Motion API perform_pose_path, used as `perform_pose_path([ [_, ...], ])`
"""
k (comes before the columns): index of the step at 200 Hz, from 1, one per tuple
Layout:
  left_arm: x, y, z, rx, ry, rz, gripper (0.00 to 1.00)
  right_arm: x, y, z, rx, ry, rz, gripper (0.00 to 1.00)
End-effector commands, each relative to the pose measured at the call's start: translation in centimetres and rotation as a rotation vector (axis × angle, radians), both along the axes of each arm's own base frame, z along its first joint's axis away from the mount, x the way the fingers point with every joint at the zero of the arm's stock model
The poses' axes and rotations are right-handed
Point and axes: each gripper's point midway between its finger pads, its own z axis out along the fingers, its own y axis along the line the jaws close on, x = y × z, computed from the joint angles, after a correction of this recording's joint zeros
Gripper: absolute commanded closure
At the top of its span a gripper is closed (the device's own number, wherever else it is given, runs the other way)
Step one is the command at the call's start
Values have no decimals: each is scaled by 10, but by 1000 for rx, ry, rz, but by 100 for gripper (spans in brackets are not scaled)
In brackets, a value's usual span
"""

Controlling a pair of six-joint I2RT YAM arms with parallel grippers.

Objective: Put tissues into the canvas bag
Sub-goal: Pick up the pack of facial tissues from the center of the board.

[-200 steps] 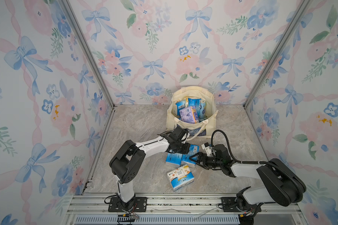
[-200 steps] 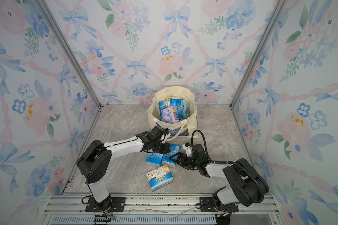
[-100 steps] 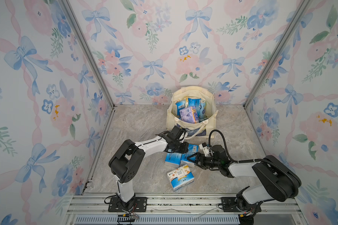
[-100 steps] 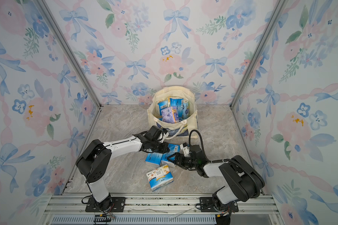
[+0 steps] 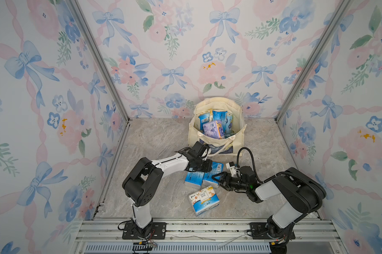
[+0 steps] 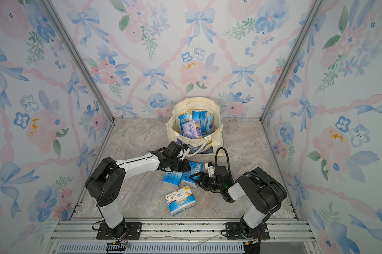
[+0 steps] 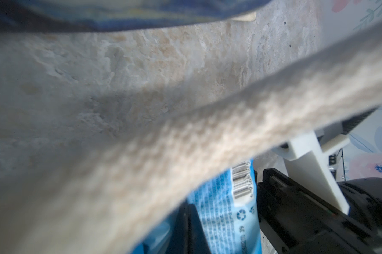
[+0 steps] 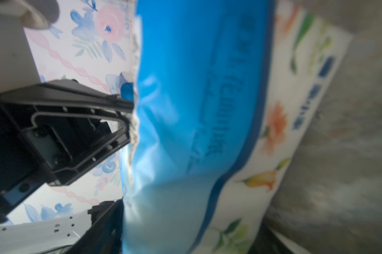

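A blue tissue pack (image 5: 206, 180) lies between the part-open jaws of the right pincer (image 5: 214, 181); the left pincer (image 5: 208, 167) is closed nearby.

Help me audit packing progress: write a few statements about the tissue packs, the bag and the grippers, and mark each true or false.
1. The canvas bag stands upright and open, with a lilac pack among the packs inside. True.
2. Every tissue pack is already in the bag. False: blue packs and a white-and-blue pack lie on the table.
3. The left gripper is wide open. False: it is shut, at the blue packs.
4. The right gripper is at the blue packs, not at the white-and-blue pack. True.
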Motion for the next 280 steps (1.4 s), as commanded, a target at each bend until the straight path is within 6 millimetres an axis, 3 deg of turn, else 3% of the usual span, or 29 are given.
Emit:
perform_pose_path([
  [1,-21,15,-26,105,95,-2,100,-13,-25,-42,-136,121,-74,35],
  [14,-20,12,-22,99,89,-9,100,-14,-25,-42,-144,118,-67,40],
  [48,-20,4,-6,78,47,-38,100,-10,-24,-18,-130,49,-60,53],
  [80,-20,-4,16,58,-31,-83,100,-16,-33,0,-195,13,-47,54],
  [99,-20,-10,31,42,-81,-112,100,-25,-50,13,-286,-13,-54,54],
  [125,-23,-15,44,18,-111,-145,100,-41,-88,30,-387,-27,-129,54],
  [176,-37,-27,81,-94,-149,-247,89,-56,-160,75,-504,-116,-346,55],
  [212,-46,-26,133,-213,-225,-308,89,-42,-194,141,-714,-284,-380,55],
  [225,-40,-17,158,-243,-282,-286,89,-30,-198,177,-768,-381,-380,55],
  [251,4,27,213,-249,-436,-105,86,1,-195,252,-810,-579,-386,55],
  [280,58,89,267,-184,-611,175,79,40,-168,327,-733,-770,-354,55],
])
